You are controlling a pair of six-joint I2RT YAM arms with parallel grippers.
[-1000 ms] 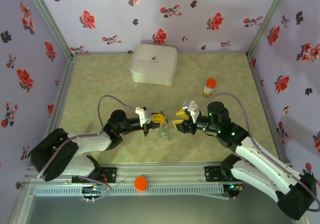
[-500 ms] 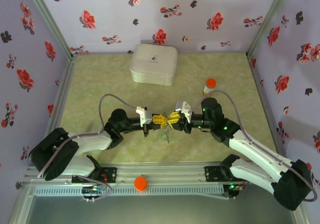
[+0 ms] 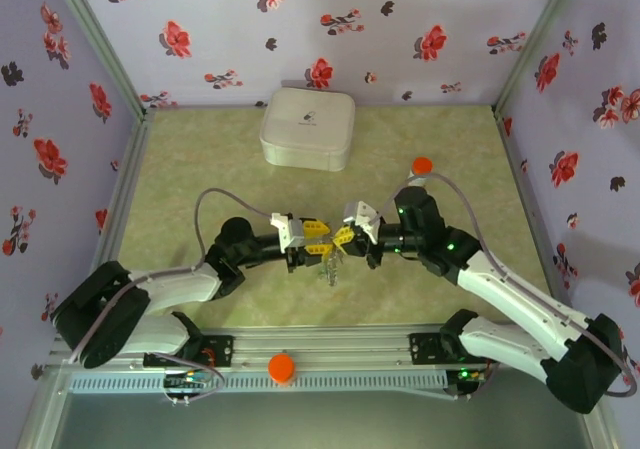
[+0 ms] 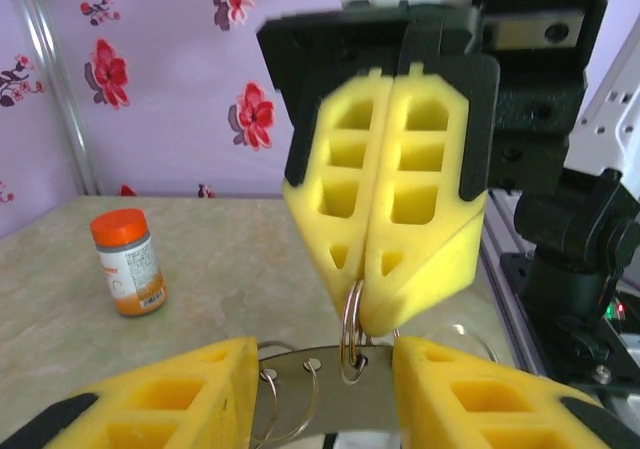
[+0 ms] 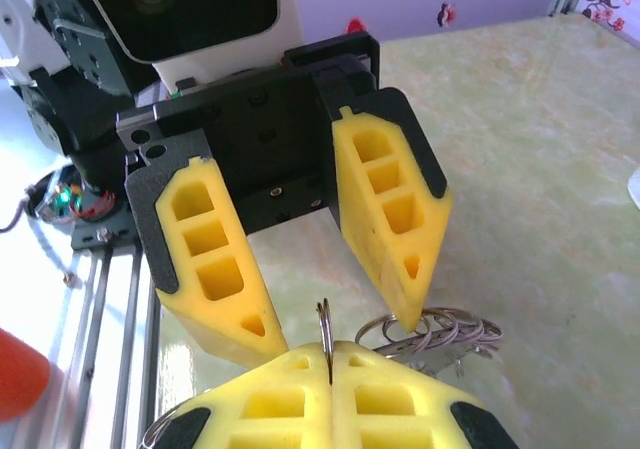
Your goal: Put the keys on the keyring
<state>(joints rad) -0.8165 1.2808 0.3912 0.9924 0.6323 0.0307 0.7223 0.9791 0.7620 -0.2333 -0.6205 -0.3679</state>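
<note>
In the top view my two grippers meet tip to tip above the table, left gripper [image 3: 318,239] and right gripper [image 3: 341,238]. A small bunch of keys [image 3: 330,266] dangles under them, too small to make out. My right gripper [image 5: 328,354] is shut on a thin split keyring [image 5: 325,324]. That keyring [image 4: 352,321] passes through a hole in a flat metal plate [image 4: 330,384] carrying several wire rings [image 5: 445,327]. My left gripper [image 4: 325,357] is open, its yellow fingers on either side of the plate.
An orange-capped bottle [image 3: 420,169] stands to the right behind the right arm. A white rounded-square case [image 3: 307,129] lies at the back. An orange cap [image 3: 282,367] sits on the near rail. Flowered walls close in three sides.
My right gripper has moved left to the left gripper and shut on the ring. The left gripper, shut before, has opened.
</note>
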